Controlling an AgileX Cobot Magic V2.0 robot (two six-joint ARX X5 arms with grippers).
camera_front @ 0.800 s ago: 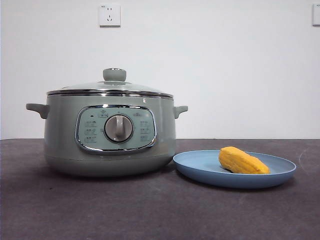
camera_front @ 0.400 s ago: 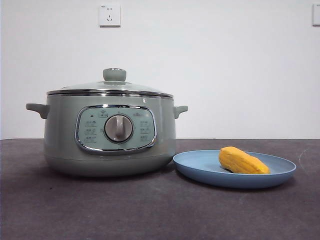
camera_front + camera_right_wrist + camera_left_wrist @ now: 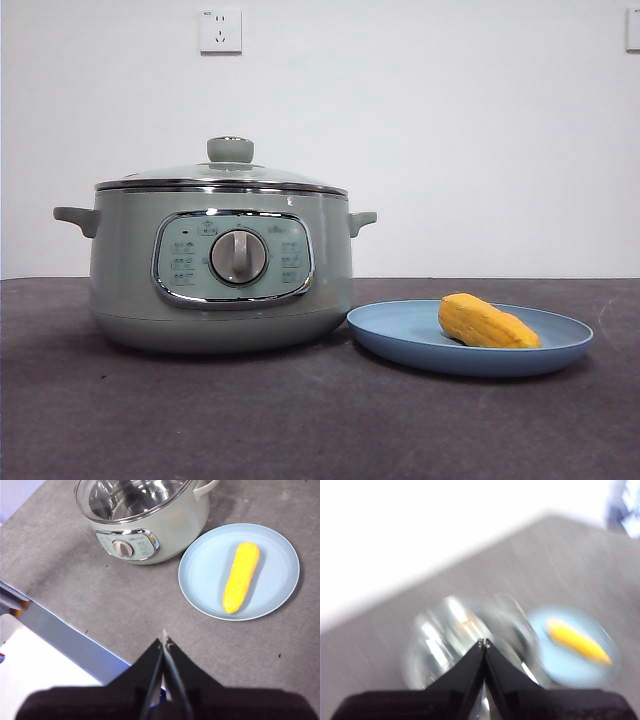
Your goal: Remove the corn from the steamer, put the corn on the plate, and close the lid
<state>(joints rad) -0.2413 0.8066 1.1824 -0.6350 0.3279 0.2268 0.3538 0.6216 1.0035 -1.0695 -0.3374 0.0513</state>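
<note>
Corn [image 3: 488, 322] lies on the plate [image 3: 400, 335], just beside the steamer [image 3: 220, 285]; lid [image 3: 225, 172] seated on the steamer. Both the left gripper [image 3: 484, 643] and right gripper [image 3: 164, 639] are closed and empty (well above the steamer). Task appears complete.

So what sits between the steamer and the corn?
Only the plate's near rim and bare blue surface separate steamer from corn, seen in the front view.
</note>
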